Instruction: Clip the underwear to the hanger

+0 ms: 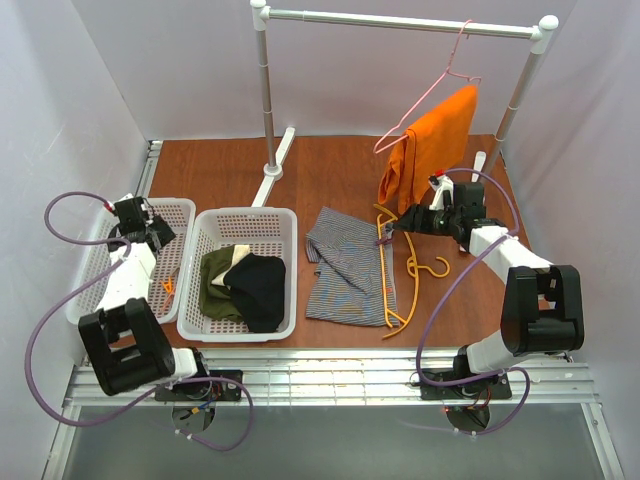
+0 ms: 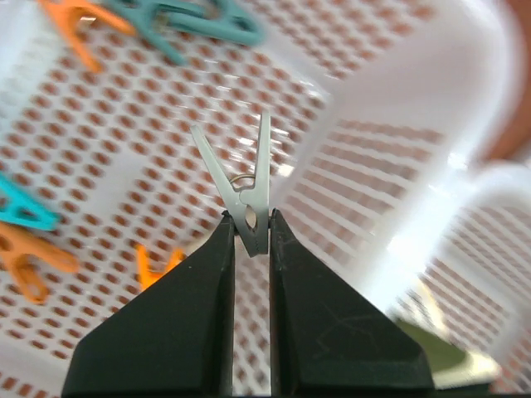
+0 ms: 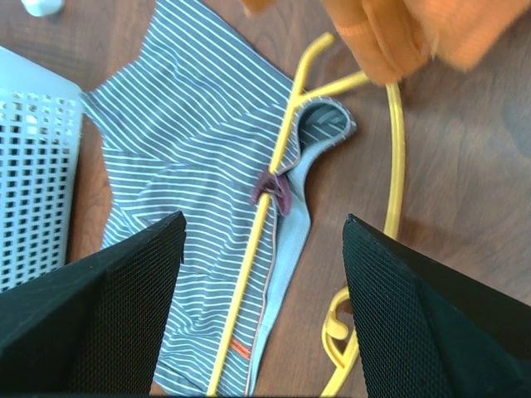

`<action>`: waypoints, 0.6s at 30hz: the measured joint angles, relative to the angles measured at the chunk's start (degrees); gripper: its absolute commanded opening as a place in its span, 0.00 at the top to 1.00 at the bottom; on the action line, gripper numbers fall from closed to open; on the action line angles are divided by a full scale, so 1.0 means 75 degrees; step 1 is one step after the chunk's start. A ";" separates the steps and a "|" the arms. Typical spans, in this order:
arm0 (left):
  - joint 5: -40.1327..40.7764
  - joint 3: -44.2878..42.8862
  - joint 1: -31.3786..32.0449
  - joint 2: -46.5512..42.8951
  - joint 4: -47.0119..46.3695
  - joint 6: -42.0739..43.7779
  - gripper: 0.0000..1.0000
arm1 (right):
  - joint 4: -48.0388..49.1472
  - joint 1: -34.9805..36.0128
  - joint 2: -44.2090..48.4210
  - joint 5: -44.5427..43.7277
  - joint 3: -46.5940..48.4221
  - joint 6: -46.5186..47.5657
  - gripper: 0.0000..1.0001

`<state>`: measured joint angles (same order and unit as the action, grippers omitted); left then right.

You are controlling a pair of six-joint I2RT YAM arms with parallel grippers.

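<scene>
Left claw pinches a pale clothespin by one end over the peg basket; so slim a hold could twist loose in transit. Rightward, underwear lies flat on the surface beneath the hanger, one purple clip on; right claw hovers wide.

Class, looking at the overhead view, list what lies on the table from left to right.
Outer white plastic mesh basket → second white plastic mesh basket → grey striped underwear → yellow-orange plastic hanger.
</scene>
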<state>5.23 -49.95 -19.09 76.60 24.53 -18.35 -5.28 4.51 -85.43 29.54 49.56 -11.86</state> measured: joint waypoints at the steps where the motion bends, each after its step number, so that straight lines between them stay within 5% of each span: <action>1: -0.0271 -0.0003 0.0047 -0.0187 0.0102 -0.0035 1.00 | -0.0026 0.0000 -0.0003 0.0052 0.0079 -0.0012 0.31; 7: -0.1894 -0.0720 0.0679 -0.0688 0.0603 -0.0149 1.00 | -0.0070 0.0000 -0.0012 0.0391 0.0580 -0.0117 0.30; 18: -0.5179 -0.3077 0.2856 0.0373 0.0708 -0.0248 1.00 | -0.0233 0.0000 0.0449 0.1043 0.0912 -0.0836 0.29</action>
<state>-33.61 -73.03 2.33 79.40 29.85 -20.21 -7.03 4.51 -82.06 37.36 56.40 -18.13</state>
